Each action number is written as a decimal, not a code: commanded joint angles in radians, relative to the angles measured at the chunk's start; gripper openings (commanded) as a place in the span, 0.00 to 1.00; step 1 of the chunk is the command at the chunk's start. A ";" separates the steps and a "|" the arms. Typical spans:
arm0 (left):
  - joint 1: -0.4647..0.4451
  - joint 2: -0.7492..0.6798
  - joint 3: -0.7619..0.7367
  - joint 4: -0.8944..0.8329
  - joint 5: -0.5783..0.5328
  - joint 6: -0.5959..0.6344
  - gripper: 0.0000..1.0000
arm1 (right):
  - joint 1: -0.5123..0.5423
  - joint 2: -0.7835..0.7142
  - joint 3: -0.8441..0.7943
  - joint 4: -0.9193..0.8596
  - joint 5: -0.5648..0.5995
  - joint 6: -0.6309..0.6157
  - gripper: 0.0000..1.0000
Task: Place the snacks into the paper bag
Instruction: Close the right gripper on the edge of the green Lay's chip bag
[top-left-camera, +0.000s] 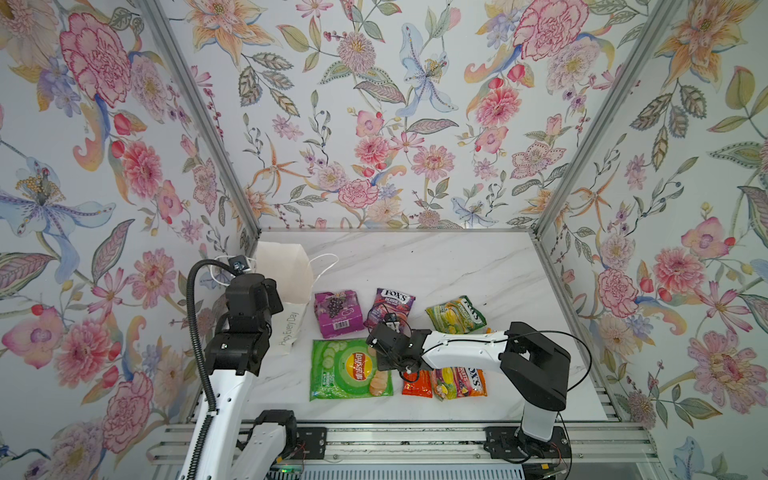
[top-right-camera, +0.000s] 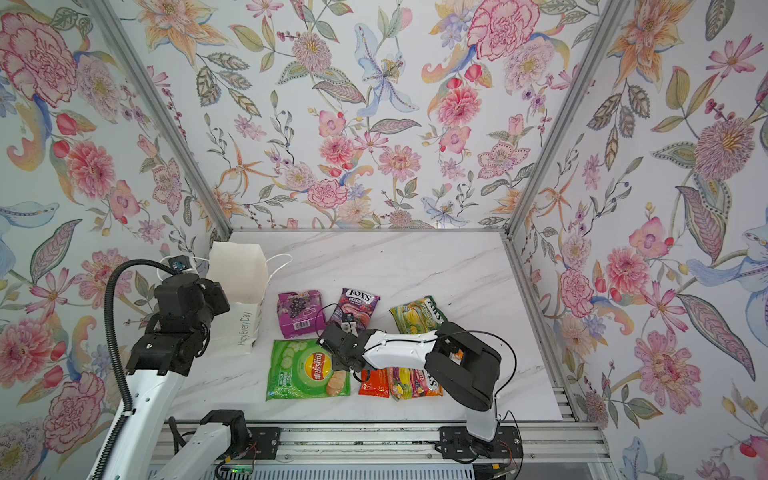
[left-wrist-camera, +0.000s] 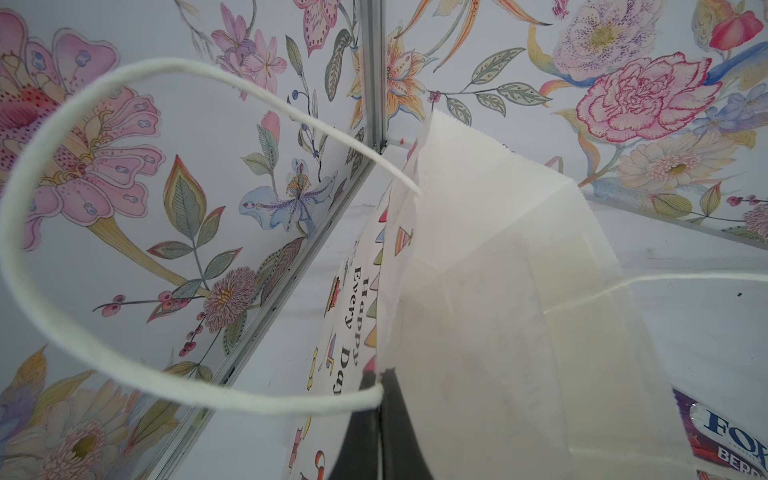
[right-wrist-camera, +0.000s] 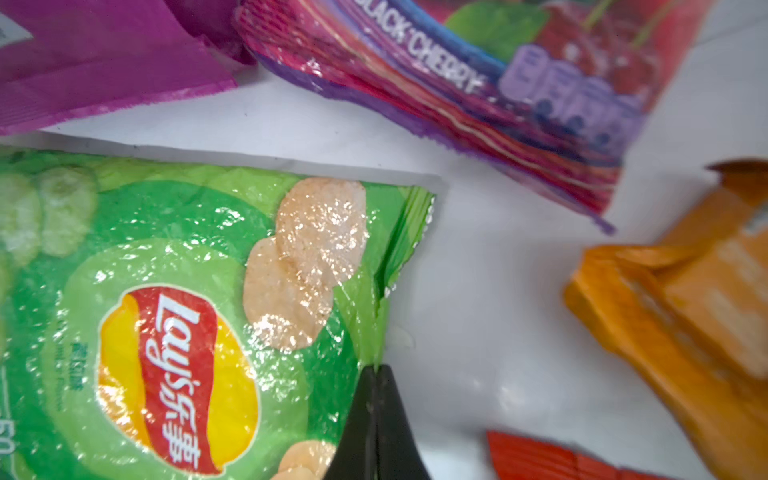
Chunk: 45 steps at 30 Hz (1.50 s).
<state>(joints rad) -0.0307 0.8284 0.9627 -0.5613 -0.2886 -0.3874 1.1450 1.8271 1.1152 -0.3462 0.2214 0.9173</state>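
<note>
Lowest in both top views lie one green chips bag (top-left-camera: 345, 370), one orange-red sachet (top-left-camera: 417, 383) and one orange FOX'S bag (top-left-camera: 461, 382). The right gripper (right-wrist-camera: 376, 370) pinches the chips bag's right edge, fingers together. Behind them sit one purple grape pack (top-left-camera: 337, 313), one purple FOX'S bag (top-left-camera: 392, 305) and one green FOX'S bag (top-left-camera: 455, 314). Farthest, centre-left, the one paper bag (top-left-camera: 286, 278) stands, its rim clamped in the closed fingers of the left gripper (left-wrist-camera: 379, 376).

Left, paper bag (top-left-camera: 286, 270) — right, chips bag (top-left-camera: 351, 370)
</note>
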 joint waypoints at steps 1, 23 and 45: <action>0.008 0.001 0.029 -0.018 0.033 0.025 0.00 | 0.002 -0.078 -0.057 -0.039 0.051 0.050 0.00; 0.008 -0.009 -0.036 0.069 0.113 0.024 0.00 | -0.013 -0.331 -0.265 -0.167 0.052 0.152 0.37; 0.007 0.001 -0.038 0.078 0.176 0.035 0.00 | -0.024 -0.061 -0.088 -0.157 0.036 0.072 0.45</action>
<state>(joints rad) -0.0307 0.8291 0.9291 -0.4850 -0.1482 -0.3729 1.1233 1.7599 1.0210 -0.4786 0.2687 0.9936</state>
